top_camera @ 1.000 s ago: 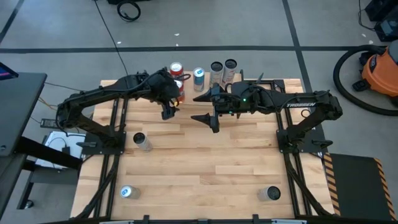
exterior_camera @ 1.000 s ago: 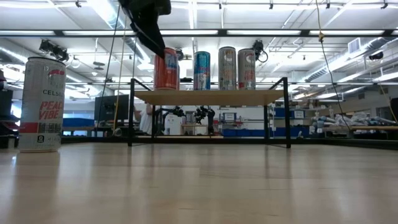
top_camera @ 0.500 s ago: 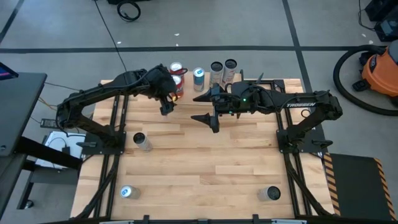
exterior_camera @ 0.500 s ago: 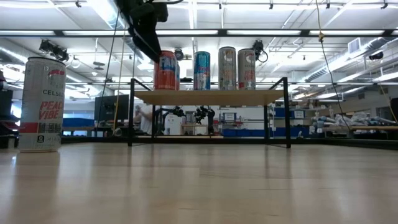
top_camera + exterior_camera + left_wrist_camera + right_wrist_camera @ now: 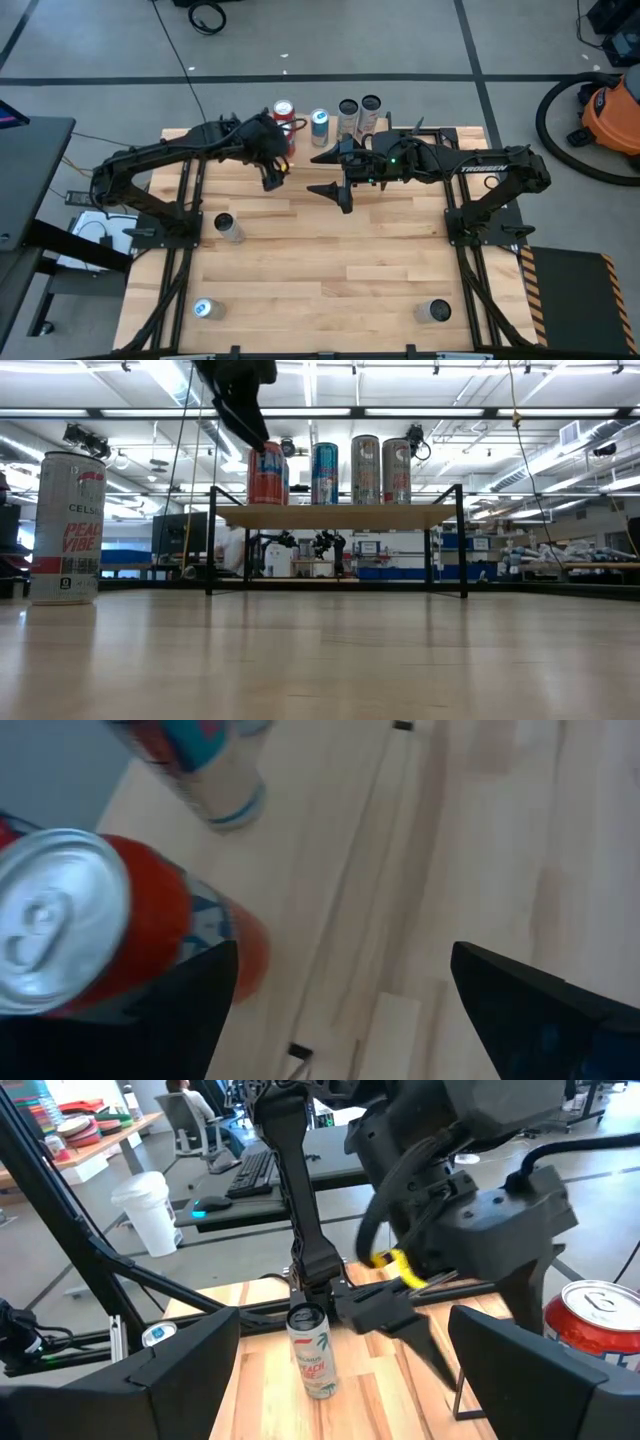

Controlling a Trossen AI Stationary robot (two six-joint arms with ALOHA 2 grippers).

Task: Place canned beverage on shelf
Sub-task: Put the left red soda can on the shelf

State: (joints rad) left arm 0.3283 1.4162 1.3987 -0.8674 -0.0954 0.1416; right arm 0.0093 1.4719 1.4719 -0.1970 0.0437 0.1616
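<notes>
A red can [image 5: 283, 112] stands upright on the shelf [image 5: 335, 516] at the table's far edge, at the left end of a row with a blue can [image 5: 319, 122] and two grey cans [image 5: 348, 110]. In the low view the red can [image 5: 266, 473] rests by its base on the board. My left gripper [image 5: 271, 182] is open, above and just on the near side of the red can [image 5: 90, 920], which stands beside one finger. My right gripper [image 5: 315, 173] is open and empty, held above the table to the right of the left one.
Loose cans stand on the table: one at the left [image 5: 228, 228], one near the front left [image 5: 203, 310], one near the front right [image 5: 437, 312]. A white can [image 5: 68, 528] shows close in the low view. Bare table lies between the arms and the near edge.
My left gripper has shifted a little toward the far left edge and come back toward the near edge, staying above the shelf's left end beside the red can. My right arm has kept still.
</notes>
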